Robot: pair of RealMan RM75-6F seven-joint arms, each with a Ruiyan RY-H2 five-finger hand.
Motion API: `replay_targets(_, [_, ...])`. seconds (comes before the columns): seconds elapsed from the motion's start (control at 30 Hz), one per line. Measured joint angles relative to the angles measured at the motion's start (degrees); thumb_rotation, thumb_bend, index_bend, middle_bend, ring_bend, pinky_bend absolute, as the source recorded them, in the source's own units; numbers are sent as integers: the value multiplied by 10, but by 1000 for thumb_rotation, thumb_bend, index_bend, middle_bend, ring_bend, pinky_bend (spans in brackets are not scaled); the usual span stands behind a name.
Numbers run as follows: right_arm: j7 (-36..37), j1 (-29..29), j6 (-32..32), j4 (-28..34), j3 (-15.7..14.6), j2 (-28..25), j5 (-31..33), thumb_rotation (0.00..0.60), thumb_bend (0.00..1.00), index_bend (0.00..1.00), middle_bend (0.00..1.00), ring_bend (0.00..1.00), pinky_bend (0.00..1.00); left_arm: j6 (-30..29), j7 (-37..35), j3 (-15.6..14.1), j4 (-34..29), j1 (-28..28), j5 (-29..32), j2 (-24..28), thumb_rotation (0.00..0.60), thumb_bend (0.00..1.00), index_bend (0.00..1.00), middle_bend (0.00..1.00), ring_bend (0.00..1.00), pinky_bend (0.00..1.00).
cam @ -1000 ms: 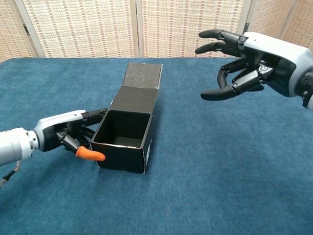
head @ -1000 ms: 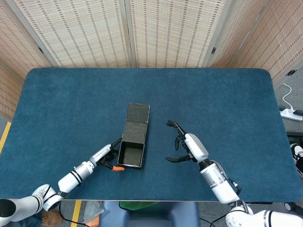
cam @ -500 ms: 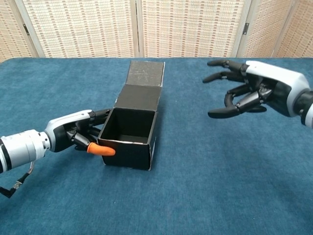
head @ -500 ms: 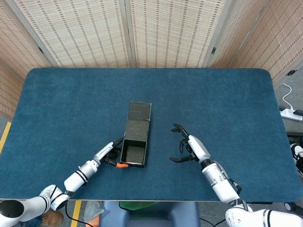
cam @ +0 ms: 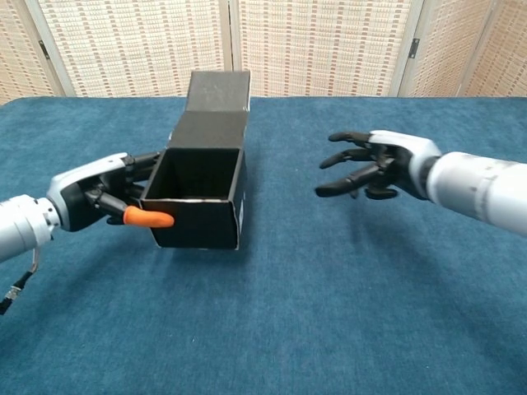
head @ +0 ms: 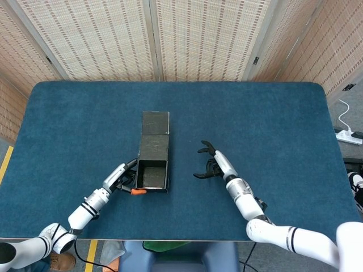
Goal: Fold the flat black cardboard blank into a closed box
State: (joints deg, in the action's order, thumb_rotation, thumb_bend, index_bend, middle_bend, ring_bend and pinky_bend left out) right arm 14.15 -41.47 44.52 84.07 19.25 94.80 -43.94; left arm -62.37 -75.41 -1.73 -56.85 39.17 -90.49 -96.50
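Above a table (head: 272, 113) covered in blue cloth (dark, felt-like), the left hand holds one black box (head: 153, 161), open-topped, its lid flap lying back.

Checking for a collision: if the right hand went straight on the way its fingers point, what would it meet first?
Probably the box's right wall; the right hand points left toward it, though depth and height are unclear.

Boxes I count: one black cardboard box (cam: 202, 193), open on top, lid flap up.
Hands I'm driving: two, the left hand (cam: 90, 197) and the right hand (cam: 375, 163).
Orange fingertip I spot: one, on the left hand's fingers (cam: 148, 218).
Desks: one blue desk (cam: 329, 304).
Screen panels behind: three across the back, as I see them.
Power strips: one, off the desk's right edge.
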Motion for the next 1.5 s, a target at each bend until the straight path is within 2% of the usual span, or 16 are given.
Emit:
replay_targets(0.17, [-19, -65, -17, -73, 43, 68, 51, 600, 34, 87, 223, 670, 1000, -20, 12, 0, -45, -3, -12, 32, 600, 186, 527, 530, 742, 1000])
replay_targets(0.37, [-11, -123, -20, -133, 109, 136, 68, 600, 40, 116, 249, 684, 1000, -21, 38, -4, -74, -2, -20, 51, 600, 184, 527, 528, 741, 1000])
replay_targets(0.57, [33, -148, -24, -127, 169, 156, 62, 600, 24, 165, 293, 705, 1000, 0, 53, -7, -75, 1, -16, 51, 600, 187, 527, 527, 742, 1000])
replay_targets(0.67, [42, -148, -35, -97, 174, 147, 50, 600, 1, 177, 313, 721, 1000, 14, 63, -8, -70, 3, -10, 49, 600, 186, 526, 526, 742, 1000])
replay_targets(0.8, [40, -139, -53, -40, 159, 121, 31, 600, 0, 190, 329, 731, 1000, 36, 74, -8, -63, 4, 2, 45, 600, 185, 521, 525, 742, 1000])
replay_targets(1.03, [-26, -138, -65, 16, 84, 80, 12, 600, 0, 226, 354, 741, 1000, 65, 104, -3, -62, 0, 31, 32, 600, 185, 505, 521, 742, 1000])
replay_targets(1.13, [-75, -144, -41, 22, 58, 77, -5, 600, 0, 236, 363, 750, 1000, 75, 123, 3, -65, -3, 45, 26, 600, 184, 454, 491, 741, 1000])
replay_targets(1.33, [-165, -155, 32, 28, 15, 85, -42, 600, 0, 237, 366, 753, 1000, 86, 168, 9, -67, -8, 57, 21, 600, 182, 335, 364, 742, 1000])
replay_targets(1.5, [-199, -157, 59, 29, -11, 97, -70, 600, 0, 237, 366, 753, 1000, 98, 199, 16, -72, -13, 72, 16, 600, 181, 305, 346, 743, 1000])
